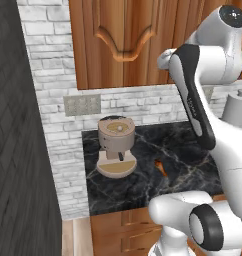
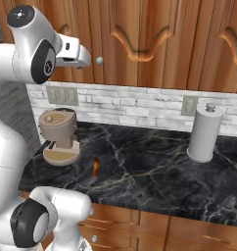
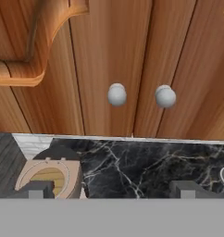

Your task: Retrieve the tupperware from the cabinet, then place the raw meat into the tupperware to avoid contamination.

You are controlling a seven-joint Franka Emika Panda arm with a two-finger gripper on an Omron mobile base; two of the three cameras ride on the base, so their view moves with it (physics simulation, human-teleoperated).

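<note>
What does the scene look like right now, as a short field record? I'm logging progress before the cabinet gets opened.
cabinet: doors shut, two round knobs side by side
gripper: open, raised before the knobs, touching nothing
raw meat: lying on the black marble counter, right of the coffee machine
paper towel holder: upright, at the counter's right
tupperware: not yet out
</note>
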